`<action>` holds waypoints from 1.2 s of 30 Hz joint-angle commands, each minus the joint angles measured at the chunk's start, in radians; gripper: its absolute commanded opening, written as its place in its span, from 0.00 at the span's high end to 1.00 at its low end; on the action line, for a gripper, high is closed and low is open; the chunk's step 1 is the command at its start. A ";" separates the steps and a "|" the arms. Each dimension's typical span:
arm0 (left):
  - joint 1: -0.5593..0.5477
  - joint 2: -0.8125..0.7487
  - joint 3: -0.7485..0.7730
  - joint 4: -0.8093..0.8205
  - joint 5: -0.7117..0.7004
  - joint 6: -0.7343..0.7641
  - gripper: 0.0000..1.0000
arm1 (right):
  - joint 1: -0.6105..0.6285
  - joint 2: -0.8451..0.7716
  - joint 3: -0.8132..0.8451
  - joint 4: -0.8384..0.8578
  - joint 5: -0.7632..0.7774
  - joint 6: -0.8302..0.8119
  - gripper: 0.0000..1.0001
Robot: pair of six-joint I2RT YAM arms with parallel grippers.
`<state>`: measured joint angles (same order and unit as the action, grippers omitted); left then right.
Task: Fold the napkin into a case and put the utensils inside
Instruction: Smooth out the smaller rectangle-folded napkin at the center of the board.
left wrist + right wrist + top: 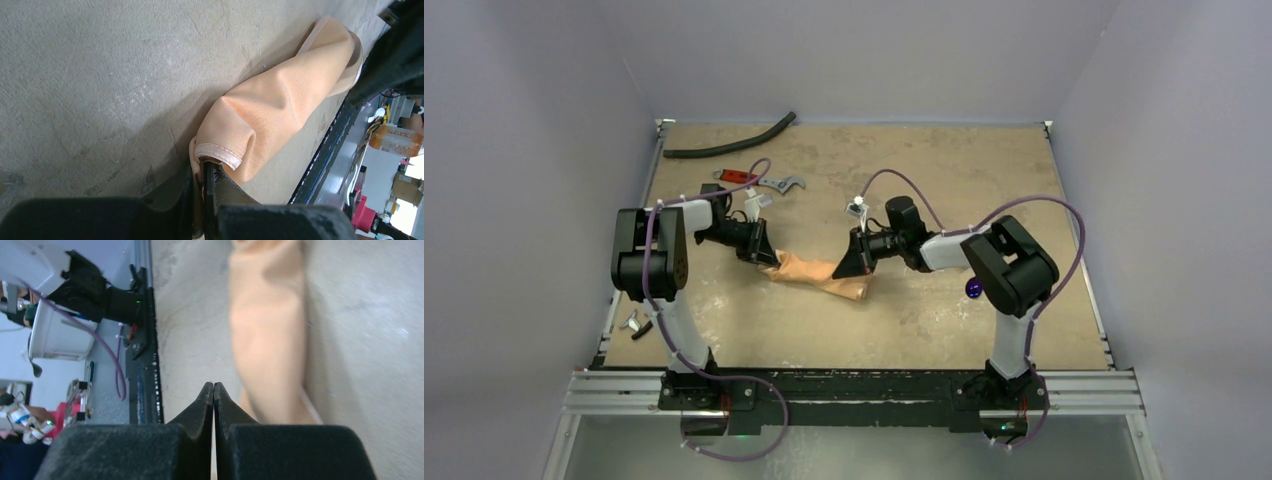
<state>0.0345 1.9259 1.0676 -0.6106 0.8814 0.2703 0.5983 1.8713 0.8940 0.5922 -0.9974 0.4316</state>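
The peach-orange napkin (814,271) lies across the middle of the table as a long, narrow folded bundle. My left gripper (770,259) is shut on its left end, and in the left wrist view the hemmed edge is pinched between the jaws of the left gripper (202,170) while the napkin (280,100) stretches away from them. My right gripper (844,270) hovers at the napkin's right end. In the right wrist view the right gripper (213,386) is shut with nothing in it, and the napkin (267,340) lies just to its right. A dark purple spoon (973,288) shows beside the right arm's elbow.
A red-handled wrench (759,183) lies behind the left arm. A curved black hose (729,140) runs along the table's back left. A small metal piece (635,322) sits on the table near its left edge. The table's black front rail (145,365) is well away from the right gripper.
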 commanded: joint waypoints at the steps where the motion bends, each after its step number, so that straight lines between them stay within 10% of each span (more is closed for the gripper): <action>1: 0.007 -0.015 -0.008 0.049 -0.104 0.012 1.00 | -0.041 0.090 0.004 0.027 -0.028 -0.001 1.00; 8: 0.010 -0.009 0.008 0.012 -0.118 0.024 1.00 | -0.074 0.191 0.016 -0.023 0.055 -0.060 1.00; 18: 0.046 -0.106 0.135 -0.206 -0.136 0.156 0.35 | -0.070 0.162 0.005 -0.072 0.167 -0.129 1.00; 27: 0.055 -0.178 0.290 -0.345 -0.181 0.257 0.48 | -0.060 0.135 0.000 -0.086 0.162 -0.152 1.00; 36: -0.204 -0.203 0.220 -0.205 -0.100 0.133 0.77 | -0.057 0.123 -0.019 -0.075 0.153 -0.149 1.00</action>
<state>-0.0868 1.7302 1.3346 -0.8787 0.7269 0.4442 0.5365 2.0182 0.8982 0.5602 -0.9188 0.3309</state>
